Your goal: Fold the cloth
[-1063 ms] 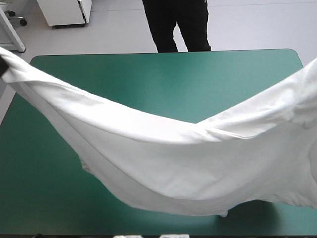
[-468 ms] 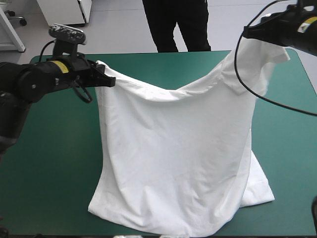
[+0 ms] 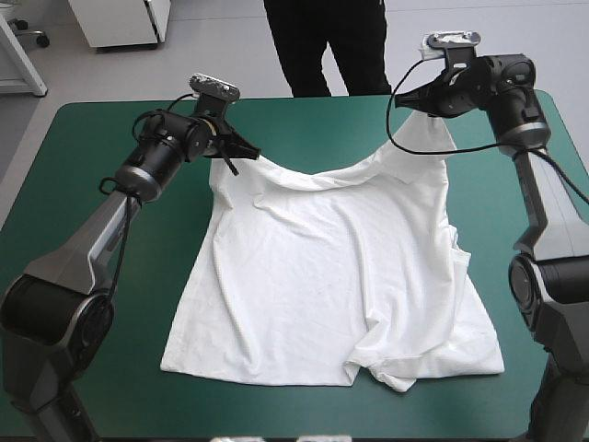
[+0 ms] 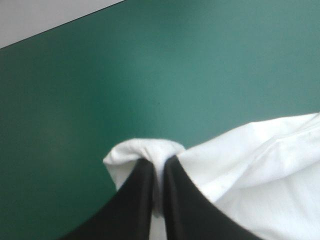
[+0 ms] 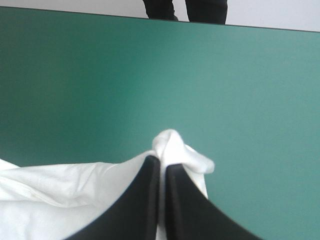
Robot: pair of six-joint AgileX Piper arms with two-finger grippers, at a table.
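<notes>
The white T-shirt (image 3: 322,276) lies mostly spread on the teal-green table, its near hem toward the front edge and a rumpled fold at the near right. Its far edge hangs lifted between both arms. My left gripper (image 3: 248,152) is shut on the far left corner of the T-shirt (image 4: 145,150), the cloth bunched over the black fingertips. My right gripper (image 3: 405,103) is shut on the far right corner of the T-shirt (image 5: 175,145), held a little higher near the table's far edge. The far edge sags in the middle between them.
Bare teal-green cover (image 3: 92,212) shows on the left side, along the far edge (image 3: 313,120) and at the right (image 3: 543,304). The table's far edge (image 5: 250,27) lies ahead of the right gripper.
Both grippers have swung forward and down toward the far side with the T-shirt, which earlier was held high and stretched. Most of the cloth has settled onto the table.
</notes>
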